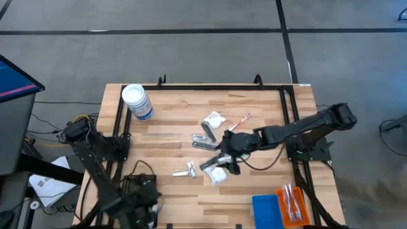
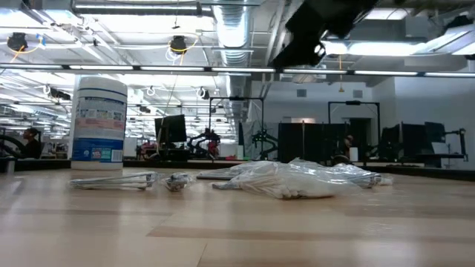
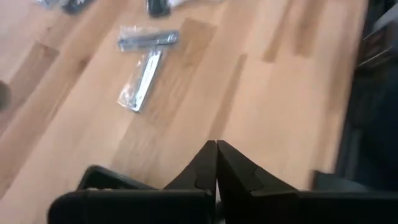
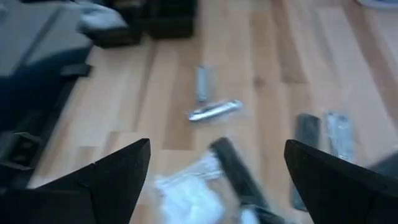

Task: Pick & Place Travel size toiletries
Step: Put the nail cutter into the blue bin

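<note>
The toiletries lie scattered mid-table. There is a white sachet (image 1: pixel 214 119), a red-pink toothbrush (image 1: pixel 240 121), dark sticks (image 1: pixel 205 132) and two silvery pieces (image 1: pixel 187 170). Another white sachet (image 1: pixel 218 177) lies beside a dark stick (image 1: pixel 209 165). My right gripper (image 4: pixel 217 180) is open and hovers above that dark stick (image 4: pixel 237 172) and sachet (image 4: pixel 189 194), its fingers standing apart on either side without touching them. My left gripper (image 3: pixel 216 163) is shut and is moving over the table's near left part, with the silvery pieces (image 3: pixel 148 41) ahead of it.
A big white-lidded jar (image 1: pixel 137 102) stands at the far left of the table. A blue tray (image 1: pixel 266 210) and an orange tray (image 1: pixel 292 203) holding clear-wrapped items sit at the near right edge. Bare wood lies between the pile and the trays.
</note>
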